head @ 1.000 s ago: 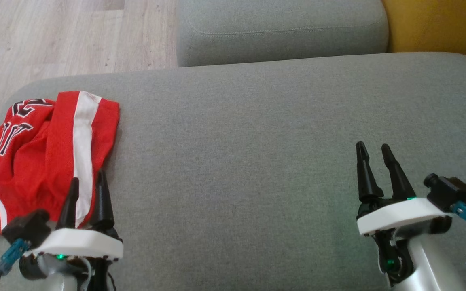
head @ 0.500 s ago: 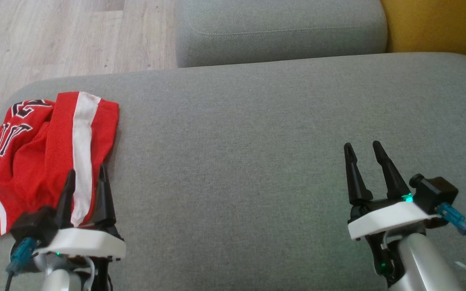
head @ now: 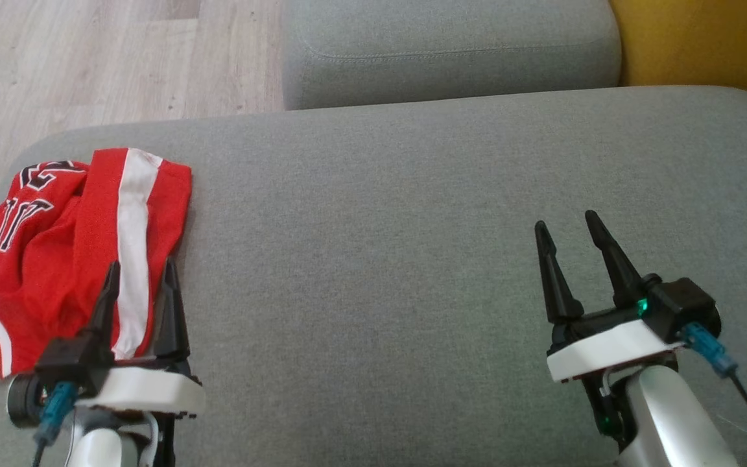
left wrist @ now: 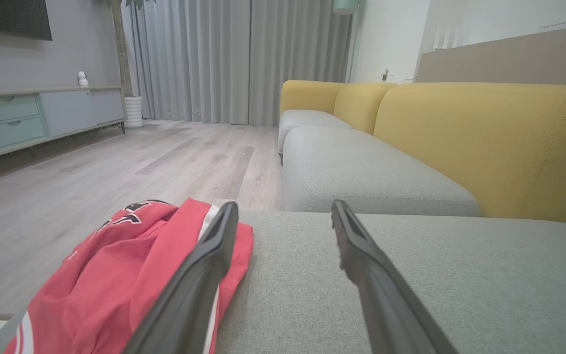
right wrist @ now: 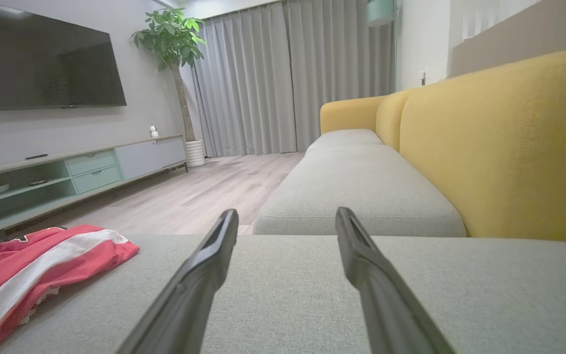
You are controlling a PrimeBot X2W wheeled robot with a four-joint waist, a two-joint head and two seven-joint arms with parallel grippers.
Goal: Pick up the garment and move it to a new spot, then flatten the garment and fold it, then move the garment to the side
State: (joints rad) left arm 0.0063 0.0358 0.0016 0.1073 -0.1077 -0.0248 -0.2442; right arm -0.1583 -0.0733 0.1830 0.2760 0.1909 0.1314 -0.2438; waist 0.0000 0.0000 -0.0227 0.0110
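Note:
The garment (head: 75, 246) is a red jersey with a white stripe and dark lettering, bunched up at the left end of the grey sofa seat (head: 373, 259). My left gripper (head: 141, 271) hovers open over its near right edge, nothing between the fingers. In the left wrist view the garment (left wrist: 116, 275) lies under and left of the left finger. My right gripper (head: 565, 224) stands open over bare cushion far to the right. The right wrist view shows the garment (right wrist: 32, 275) at the far left, well apart from the open right gripper (right wrist: 287, 216).
A second grey cushion (head: 451, 52) lies beyond the seat, with a yellow backrest (head: 704, 45) to the right. Wooden floor (head: 88, 65) runs past the seat's left edge. A TV cabinet (right wrist: 67, 172) stands across the room.
The right gripper has moved left and slightly forward over the cushion. The left gripper has shifted a little and turned at the wrist. The garment has not moved.

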